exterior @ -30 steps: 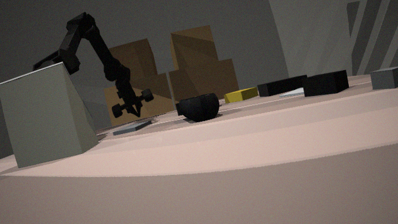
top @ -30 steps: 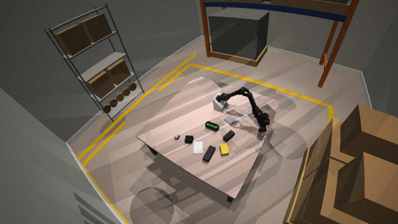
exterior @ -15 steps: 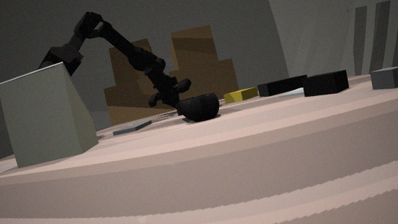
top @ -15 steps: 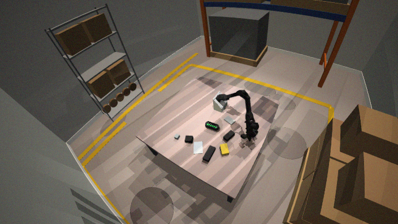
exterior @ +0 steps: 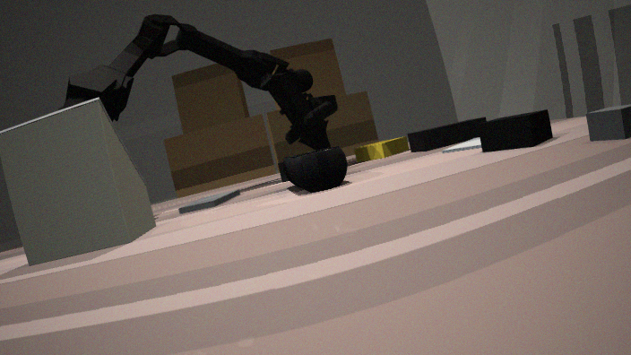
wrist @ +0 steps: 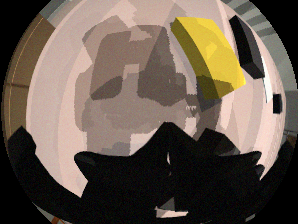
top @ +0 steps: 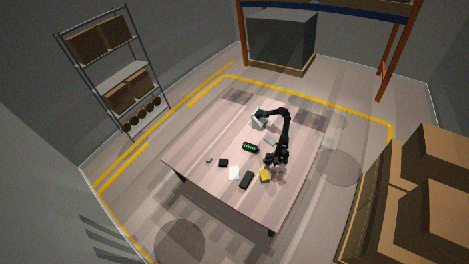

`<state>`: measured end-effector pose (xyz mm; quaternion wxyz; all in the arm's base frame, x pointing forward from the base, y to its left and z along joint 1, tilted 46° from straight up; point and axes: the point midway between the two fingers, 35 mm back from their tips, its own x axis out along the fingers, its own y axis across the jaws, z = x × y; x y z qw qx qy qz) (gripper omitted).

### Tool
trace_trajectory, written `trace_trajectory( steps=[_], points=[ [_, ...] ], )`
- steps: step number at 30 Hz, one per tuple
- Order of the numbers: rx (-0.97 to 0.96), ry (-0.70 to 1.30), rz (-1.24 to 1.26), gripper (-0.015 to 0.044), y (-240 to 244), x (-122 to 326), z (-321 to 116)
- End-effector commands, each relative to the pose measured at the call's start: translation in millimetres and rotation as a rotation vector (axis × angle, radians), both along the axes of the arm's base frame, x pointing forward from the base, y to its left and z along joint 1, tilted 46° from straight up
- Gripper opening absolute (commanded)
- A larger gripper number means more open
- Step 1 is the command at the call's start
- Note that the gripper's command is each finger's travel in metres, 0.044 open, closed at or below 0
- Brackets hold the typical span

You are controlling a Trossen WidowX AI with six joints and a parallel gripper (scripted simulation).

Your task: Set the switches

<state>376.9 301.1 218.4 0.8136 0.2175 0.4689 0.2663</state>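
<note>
The dark controller unit (top: pixel 250 147) (exterior: pixel 316 169) sits on the bench with its switch side up. Its row of switches shows green marks in the top view, too small to tell each switch's setting. In the exterior view only its dark rounded side shows. The label underneath is hidden. My gripper (top: pixel 276 163) (exterior: pixel 321 144) (wrist: pixel 167 126) is shut and empty, low over the bench on the side of the unit toward the yellow block. In the exterior view the fingertips are partly hidden behind the unit. The wrist view does not show the unit.
A yellow block (top: pixel 264 175) (exterior: pixel 382 149) (wrist: pixel 215 55) lies near the gripper. Beyond are a long black block (top: pixel 246 180) (exterior: pixel 448 134), a white card (top: pixel 234 173), a black block (top: pixel 222 163) and a small grey block (top: pixel 208 160). A grey plate (top: pixel 270 140) (exterior: pixel 210 202) lies near the arm.
</note>
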Motion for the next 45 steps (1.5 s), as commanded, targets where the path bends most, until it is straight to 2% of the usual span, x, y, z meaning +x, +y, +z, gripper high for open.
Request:
trace_trajectory(
  steps=[1, 3, 10, 17, 21, 23, 36, 45],
  points=[
    [-0.009, 0.086, -0.088, 0.0000, -29.5, 15.8, -17.1],
    [-0.020, 0.133, -0.143, 0.0000, -51.9, 24.9, -28.6],
    [-0.006, 0.404, -0.262, 0.0000, -80.2, 25.0, -65.8],
    [0.072, 1.073, -0.614, 0.0000, -144.6, 6.8, -127.2],
    [0.143, 1.468, -0.847, 0.0000, -177.0, -7.0, -144.7],
    [0.169, 1.596, -0.924, 0.0000, -186.5, -10.8, -147.8],
    [0.173, 1.604, -0.932, 0.0000, -188.9, -11.5, -149.1],
    [0.285, 1.538, -0.973, 0.0000, -209.3, -22.6, -168.4]
  ],
)
